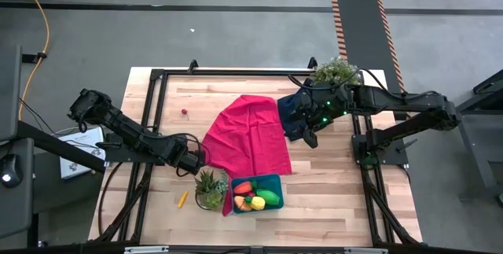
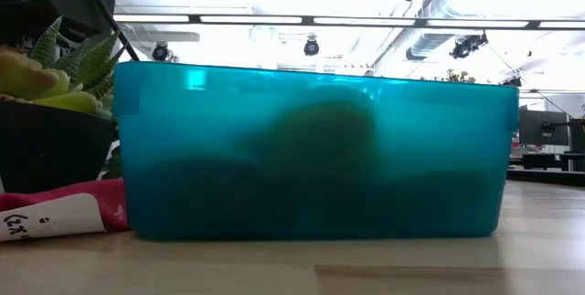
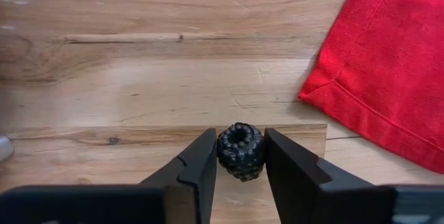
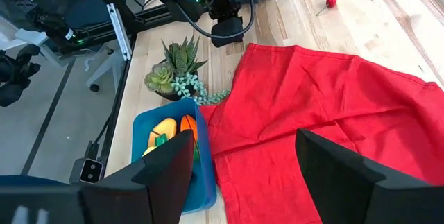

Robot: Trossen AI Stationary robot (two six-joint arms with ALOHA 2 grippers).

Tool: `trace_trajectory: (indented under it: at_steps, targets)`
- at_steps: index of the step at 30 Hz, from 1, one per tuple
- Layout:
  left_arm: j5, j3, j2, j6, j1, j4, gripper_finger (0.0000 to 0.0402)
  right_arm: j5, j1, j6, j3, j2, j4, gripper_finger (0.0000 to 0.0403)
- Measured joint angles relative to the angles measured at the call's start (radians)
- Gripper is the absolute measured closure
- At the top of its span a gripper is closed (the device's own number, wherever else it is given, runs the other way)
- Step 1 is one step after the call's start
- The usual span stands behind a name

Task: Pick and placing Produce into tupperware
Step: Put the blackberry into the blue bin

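A small black berry-shaped piece (image 3: 241, 153) sits on the wooden table just left of the red cloth (image 1: 250, 136). My left gripper (image 1: 196, 162) points down over the berry and is shut on it. The teal tupperware (image 1: 267, 178) stands near the front edge and holds a red-orange carrot (image 1: 243, 187), a green oval (image 1: 269, 197) and a yellow piece (image 1: 257, 203). A thin yellow stick (image 1: 182, 199) lies on the table left of the potted plant (image 1: 211, 187). My right gripper (image 4: 244, 137) hangs open above the cloth's right part, holding nothing. My left gripper pinches the black berry by its two opposite sides (image 3: 220, 151) between its two fingers (image 3: 198, 165). The fingers come from above, pointing down. The berry sits upright, its hollow top facing up; whether its base is still on the table cannot be told.
A small red cherry (image 1: 184, 112) lies at the far left of the table. A second plant (image 1: 336, 71) and a dark navy cloth (image 1: 292, 112) are at the far right. The low view is filled by the tupperware's wall (image 2: 311, 149).
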State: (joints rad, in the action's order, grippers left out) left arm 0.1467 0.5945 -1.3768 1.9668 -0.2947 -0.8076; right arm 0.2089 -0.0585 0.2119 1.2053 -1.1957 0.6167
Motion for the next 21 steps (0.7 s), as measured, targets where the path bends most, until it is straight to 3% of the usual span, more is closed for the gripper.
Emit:
trace_trajectory:
  at_steps: [21]
  targets:
    - [0.0,0.0,0.0,-0.007,0.0,0.002,0.0303,0.0,0.0,-0.002,0.0,0.0,0.0,0.016]
